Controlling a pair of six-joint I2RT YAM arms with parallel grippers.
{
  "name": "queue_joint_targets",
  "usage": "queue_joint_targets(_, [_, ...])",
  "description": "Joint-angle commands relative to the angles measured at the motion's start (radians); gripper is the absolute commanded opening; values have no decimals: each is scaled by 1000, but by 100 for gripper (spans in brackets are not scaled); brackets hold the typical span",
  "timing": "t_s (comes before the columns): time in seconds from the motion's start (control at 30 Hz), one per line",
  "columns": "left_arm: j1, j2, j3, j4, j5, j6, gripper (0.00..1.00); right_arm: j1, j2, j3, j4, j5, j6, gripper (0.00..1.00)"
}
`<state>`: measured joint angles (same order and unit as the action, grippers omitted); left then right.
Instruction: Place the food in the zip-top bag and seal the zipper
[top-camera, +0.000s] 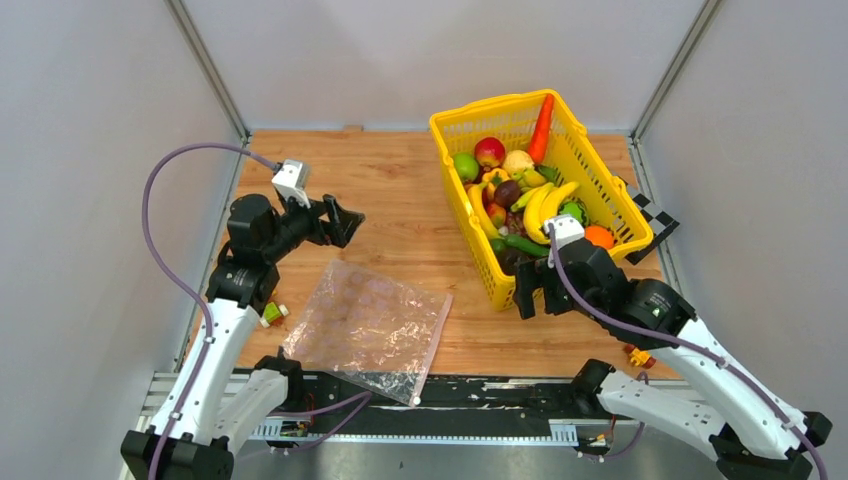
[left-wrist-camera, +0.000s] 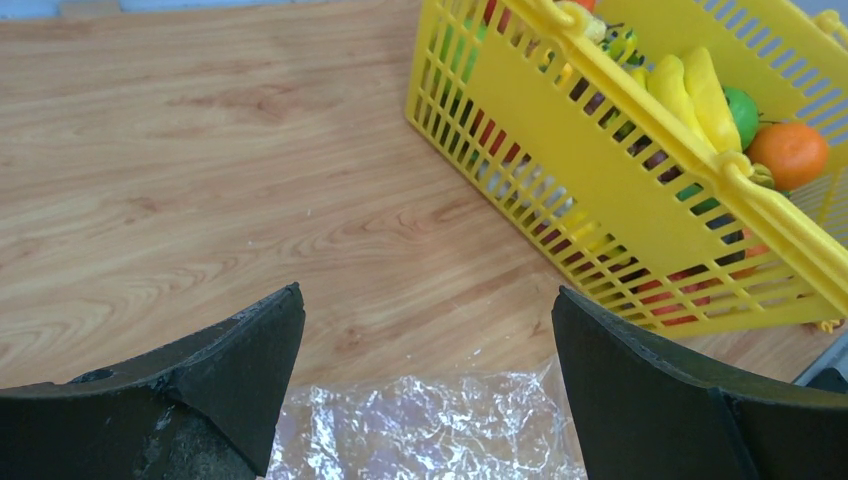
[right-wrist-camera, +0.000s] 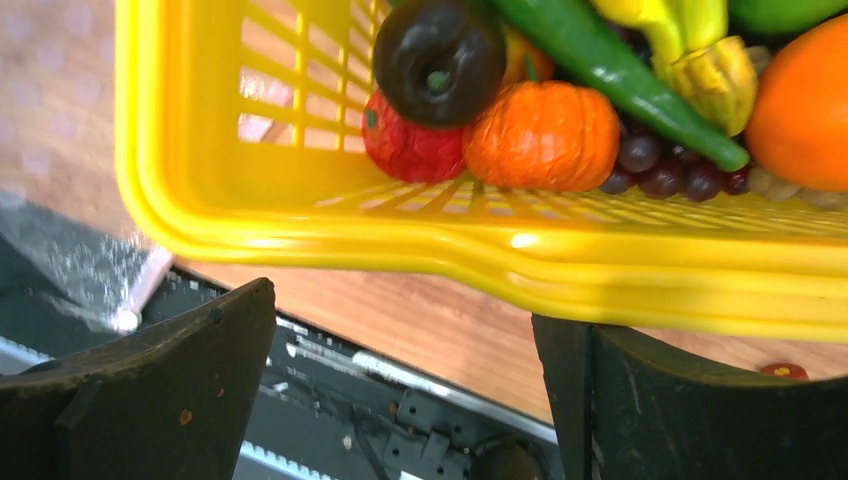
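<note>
The clear crinkly zip-top bag (top-camera: 365, 325) lies flat and empty on the wooden table near its front edge, its zipper (top-camera: 432, 345) along the right side. The food, among it bananas (top-camera: 545, 205), a carrot (top-camera: 541, 130) and an apple (top-camera: 489, 151), sits piled in a yellow basket (top-camera: 470, 112). My left gripper (top-camera: 345, 222) hovers open beyond the bag, whose far edge (left-wrist-camera: 430, 430) shows between the fingers (left-wrist-camera: 428, 300). My right gripper (top-camera: 538, 298) is open at the basket's near corner, just under its rim (right-wrist-camera: 600, 260), holding nothing (right-wrist-camera: 402, 305). A small pumpkin (right-wrist-camera: 540, 135) shows inside.
A checkered board (top-camera: 650, 215) lies under the basket's right side. A small green-yellow piece (top-camera: 273, 314) sits by the left arm and a red-yellow one (top-camera: 638, 355) by the right arm. A black rail (top-camera: 480, 390) runs along the table's near edge. Walls close in both sides.
</note>
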<state>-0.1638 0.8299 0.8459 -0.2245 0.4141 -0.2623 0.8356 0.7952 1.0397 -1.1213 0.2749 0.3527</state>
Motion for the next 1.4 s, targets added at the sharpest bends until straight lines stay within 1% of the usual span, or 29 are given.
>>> queue_joint_targets(0.0, [-5, 36, -11, -54, -4, -3, 100, -107, 76, 4, 216, 12, -77, 100])
queue_joint_targets(0.1, [-68, 57, -22, -102, -64, 21, 100, -173, 121, -22, 272, 6, -86, 100])
queue_joint_targets(0.2, [-180, 63, -46, -126, -142, 13, 100, -201, 100, -41, 337, 1, -69, 100])
queue_joint_targets(0.27, [-285, 70, -67, -133, -194, -9, 100, -203, 65, -49, 390, -58, -74, 100])
queue_joint_targets(0.33, [-395, 81, -84, -153, -284, -27, 100, -204, 20, -65, 440, -141, -72, 100])
queue_joint_targets(0.4, [-499, 95, -107, -159, -379, -58, 100, -204, -35, -99, 486, -228, -57, 100])
queue_joint_targets(0.47, [-592, 119, -134, -153, -443, -105, 99, -203, -89, -147, 522, -325, -33, 100])
queue_joint_targets(0.53, [-687, 147, -157, -142, -515, -158, 99, -203, -151, -198, 531, -344, 31, 98])
queue_joint_targets(0.67, [-869, 217, -177, -133, -619, -239, 96, -204, -266, -299, 526, -337, 136, 92])
queue_joint_targets(0.77, [-973, 277, -174, -111, -678, -297, 94, -203, -343, -355, 524, -295, 184, 85])
queue_joint_targets(0.8, [-1011, 291, -177, -94, -696, -316, 94, -203, -364, -366, 518, -279, 196, 81])
queue_joint_targets(0.87, [-1059, 321, -183, -53, -720, -352, 92, -203, -393, -369, 508, -225, 211, 77])
queue_joint_targets(1.0, [-1159, 396, -170, -26, -776, -407, 91, -204, -429, -353, 491, -174, 225, 76])
queue_joint_targets(1.07, [-1206, 437, -157, -33, -811, -431, 90, -203, -443, -343, 480, -151, 230, 76])
queue_joint_targets(1.1, [-1224, 459, -150, -51, -845, -450, 88, -203, -448, -340, 471, -136, 232, 76])
queue_joint_targets(1.13, [-1238, 483, -141, -72, -870, -472, 86, -204, -454, -337, 458, -114, 235, 77])
queue_joint_targets(1.23, [-1284, 552, -120, -111, -942, -505, 83, -204, -463, -333, 409, -58, 258, 77])
queue_joint_targets(1.37, [-1323, 617, -83, -142, -1002, -516, 82, -203, -473, -346, 384, -34, 288, 77])
